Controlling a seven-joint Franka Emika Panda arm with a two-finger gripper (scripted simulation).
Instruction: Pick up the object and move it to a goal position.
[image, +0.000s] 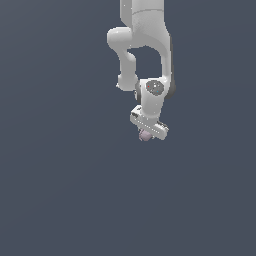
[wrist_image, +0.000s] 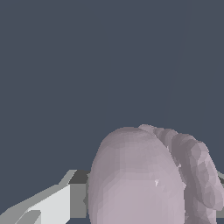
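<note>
Mauve and matte, the lump (wrist_image: 140, 179) is seen pressed close beneath the gripper (image: 148, 131), apparently clamped between its white fingers (wrist_image: 48, 205); full closure cannot be confirmed. For the carry to go well, steady pressure is best kept and sudden swings avoided.

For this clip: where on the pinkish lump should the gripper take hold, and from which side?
Across the smooth rounded body of the pinkish lump, coming from above as the gripper sits now. The bumpy ridge along one flank looks uneven, so pads would likely seat better on the smooth dome.
</note>
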